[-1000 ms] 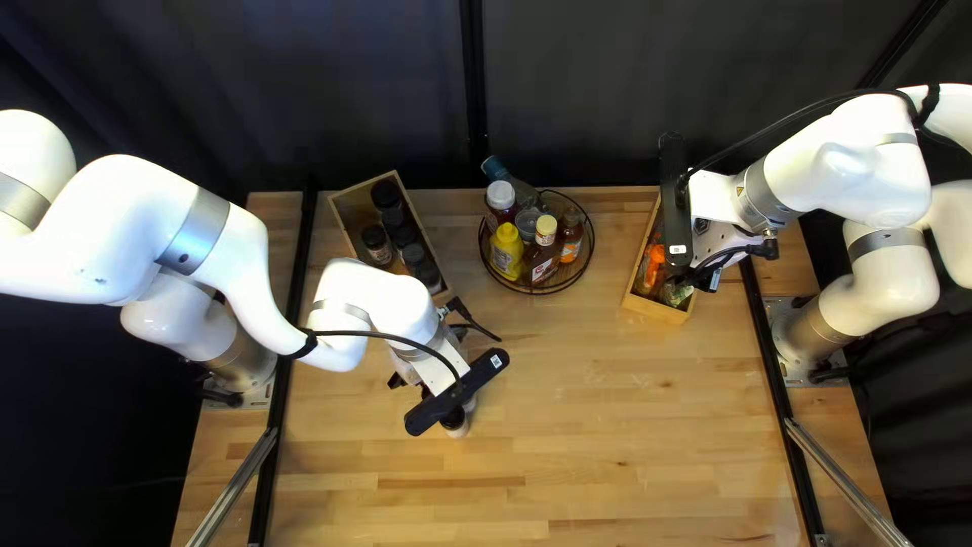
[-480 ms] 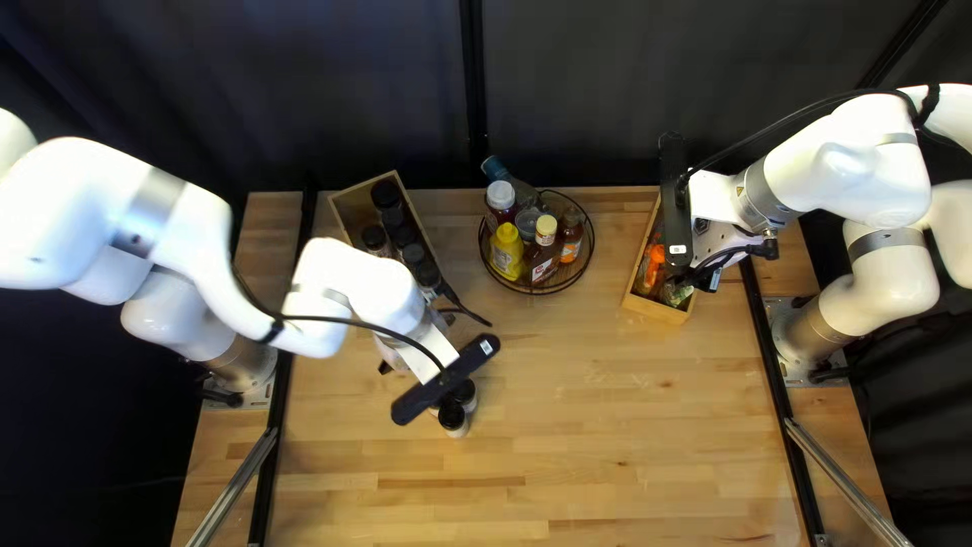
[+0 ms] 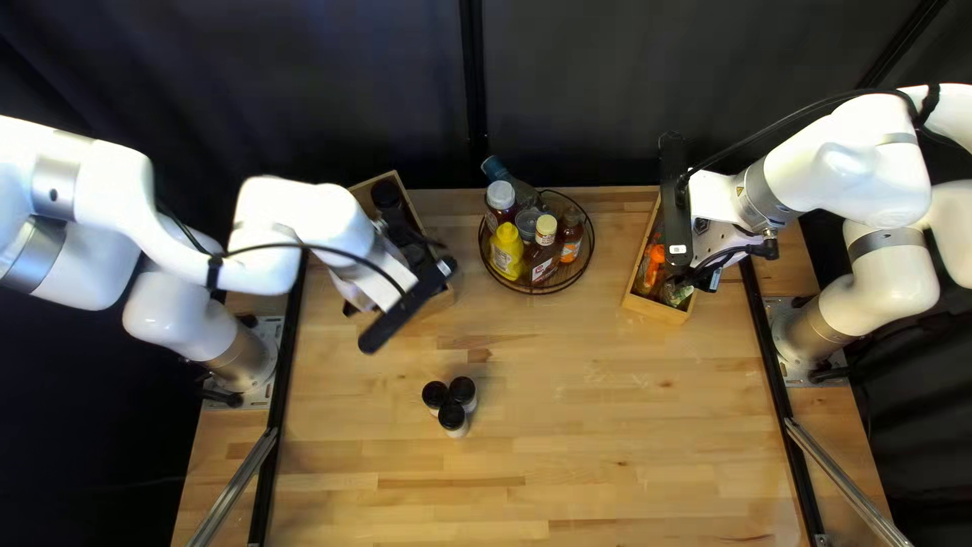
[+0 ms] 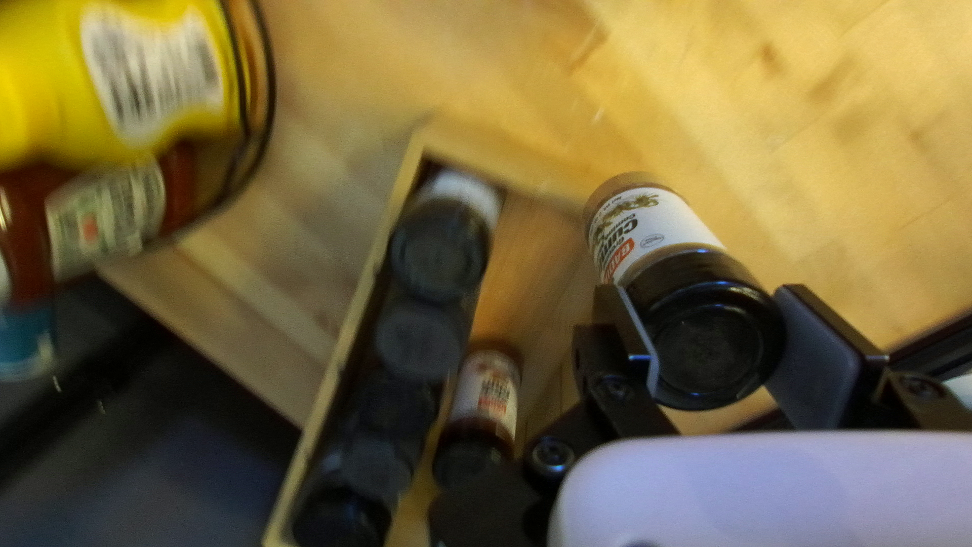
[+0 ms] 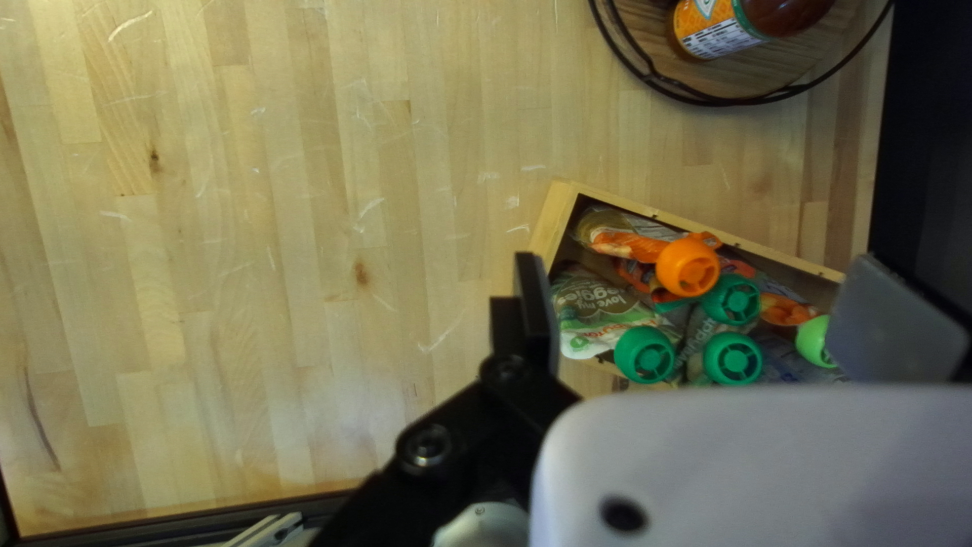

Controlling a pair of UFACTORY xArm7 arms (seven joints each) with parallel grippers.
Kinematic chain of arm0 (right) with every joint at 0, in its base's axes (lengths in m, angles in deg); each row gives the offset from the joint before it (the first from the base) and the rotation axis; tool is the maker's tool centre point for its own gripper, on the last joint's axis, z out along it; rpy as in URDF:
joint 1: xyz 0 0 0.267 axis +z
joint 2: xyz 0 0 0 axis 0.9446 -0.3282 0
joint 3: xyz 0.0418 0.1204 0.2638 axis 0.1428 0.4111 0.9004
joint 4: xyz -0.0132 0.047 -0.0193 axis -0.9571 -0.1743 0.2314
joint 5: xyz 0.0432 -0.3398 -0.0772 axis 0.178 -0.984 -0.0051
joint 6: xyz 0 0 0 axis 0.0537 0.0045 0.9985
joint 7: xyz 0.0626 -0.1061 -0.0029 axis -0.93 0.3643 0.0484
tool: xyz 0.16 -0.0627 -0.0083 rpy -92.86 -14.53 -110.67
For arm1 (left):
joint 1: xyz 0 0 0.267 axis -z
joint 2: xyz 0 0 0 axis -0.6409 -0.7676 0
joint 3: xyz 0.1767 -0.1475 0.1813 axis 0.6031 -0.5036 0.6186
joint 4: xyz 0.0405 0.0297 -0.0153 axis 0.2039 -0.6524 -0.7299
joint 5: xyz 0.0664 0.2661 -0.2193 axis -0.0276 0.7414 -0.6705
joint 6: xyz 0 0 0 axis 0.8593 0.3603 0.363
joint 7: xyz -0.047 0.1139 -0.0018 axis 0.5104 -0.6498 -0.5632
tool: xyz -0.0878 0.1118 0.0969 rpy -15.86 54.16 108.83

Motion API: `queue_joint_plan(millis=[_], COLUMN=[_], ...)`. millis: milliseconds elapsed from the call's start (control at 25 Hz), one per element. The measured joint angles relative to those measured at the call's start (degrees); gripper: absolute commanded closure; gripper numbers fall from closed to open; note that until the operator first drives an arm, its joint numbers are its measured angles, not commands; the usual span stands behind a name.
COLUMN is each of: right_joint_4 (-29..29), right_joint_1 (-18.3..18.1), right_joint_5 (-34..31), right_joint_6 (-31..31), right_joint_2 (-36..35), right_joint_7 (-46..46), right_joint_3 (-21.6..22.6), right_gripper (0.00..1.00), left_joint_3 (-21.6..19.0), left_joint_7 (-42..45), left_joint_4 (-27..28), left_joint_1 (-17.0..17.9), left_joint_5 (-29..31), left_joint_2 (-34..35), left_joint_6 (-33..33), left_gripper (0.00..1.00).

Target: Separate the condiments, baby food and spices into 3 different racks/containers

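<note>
Since the earlier frames, the left arm (image 3: 304, 223) has swung away from three dark-capped jars (image 3: 453, 416) toward the spice box (image 4: 346, 334). Its pincer (image 4: 704, 304) is closed on the cap of a spice jar (image 4: 658, 228), near the box but not inside. Condiments (image 3: 505, 253) sit in the wire rack (image 3: 537, 294), baby food pouches (image 5: 608, 314) in another box (image 5: 552, 218), where the right pincer (image 5: 694, 265) hangs wide apart, empty. Sorting looks nearly done: this jar and those three on the surface (image 3: 608, 425) (spices too, I'd judge) remain.

Printed labels (image 4: 663, 225) on spice jar (image 4: 712, 329), pouch (image 5: 597, 312), yellow bottle (image 4: 51, 91)
</note>
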Motion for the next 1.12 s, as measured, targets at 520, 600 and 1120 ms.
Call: queue_joint_plan(millis=[520,600,1120], right_joint_4=[0.0,0.0,0.0], right_joint_1=[0.0,0.0,0.0], right_joint_5=[0.0,0.0,0.0], right_joint_6=[0.0,0.0,0.0], right_joint_2=[0.0,0.0,0.0], right_joint_7=[0.0,0.0,0.0], right_joint_3=[0.0,0.0,0.0], right_gripper=[0.00,0.00,0.00], left_joint_3=[6.0,6.6,8.3], left_joint_7=[0.6,0.7,-0.1], left_joint_4=[-3.0,-2.7,-0.9], left_joint_1=[-6.1,-6.1,-4.5], left_joint_5=[3.1,2.8,0.3], left_joint_2=[-3.7,-5.3,-10.3], left_joint_6=[-7.8,-9.0,-11.3], left_gripper=[1.00,1.00,0.00])
